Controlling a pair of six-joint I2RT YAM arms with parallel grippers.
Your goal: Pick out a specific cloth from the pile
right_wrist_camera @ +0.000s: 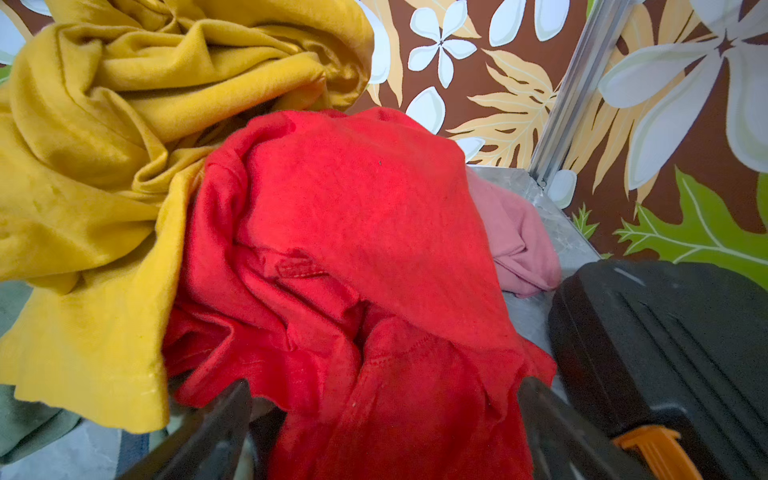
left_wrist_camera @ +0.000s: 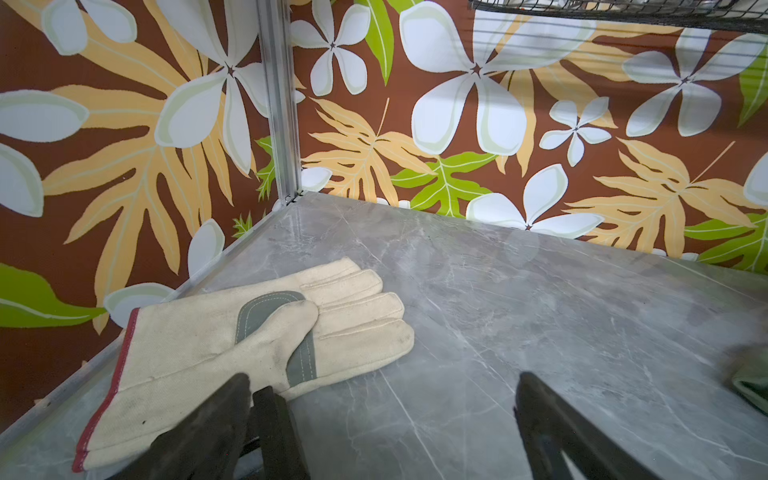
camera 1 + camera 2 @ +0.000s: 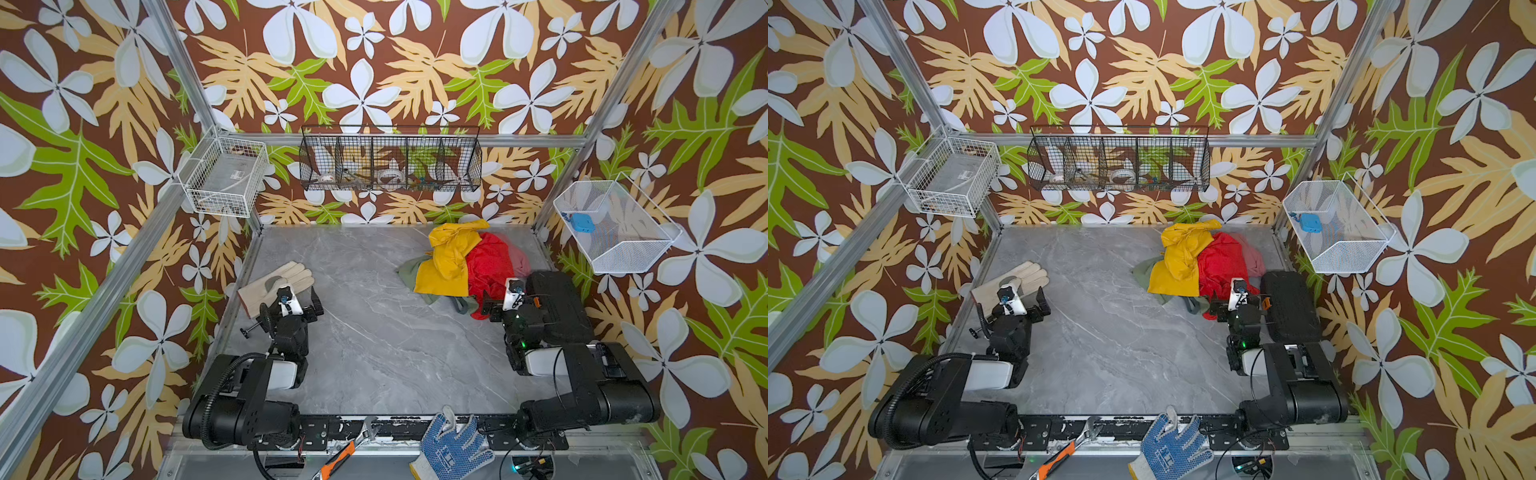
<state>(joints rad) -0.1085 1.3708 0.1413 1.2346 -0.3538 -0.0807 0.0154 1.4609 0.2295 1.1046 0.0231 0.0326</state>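
Top views, both. I am logging the pile (image 3: pixel 459 266) sitting at 1 o'clock on the table (image 3: pixel 374 340). The red cloth (image 3: pixel 490 266) is lying on top, at 3 o'clock of the yellow cloth (image 3: pixel 446 259). A pink cloth (image 3: pixel 520 254) is showing at 1 o'clock of the red one, and an olive cloth (image 3: pixel 409 272) is peeking out at 9 o'clock of the heap. A black case (image 3: pixel 559 307) is sitting at 3 o'clock on the table, a beige work glove (image 3: pixel 276 280) at 9 o'clock. The right gripper (image 3: pixel 510 302) is hanging at 6 o'clock of the pile, over the red hem. The left gripper (image 3: pixel 291 306) is hanging by the glove.

Left wrist. I am seeing the jaws spread wide, nothing between them, bare table ahead. The glove is lying under or just beside one finger; I cannot tell which.

Right wrist. I am seeing the jaws spread wide, red fabric filling the gap, nothing pinched. I cannot tell whether the fingers are touching it.

Step, as I am judging it: the approach is done or nearly so, and the grasp is not yet made. The next move is calling for a short descent and a close on a red fold alone, clear of the yellow hem and the olive layer. After that comes a lift toward 9 o'clock.
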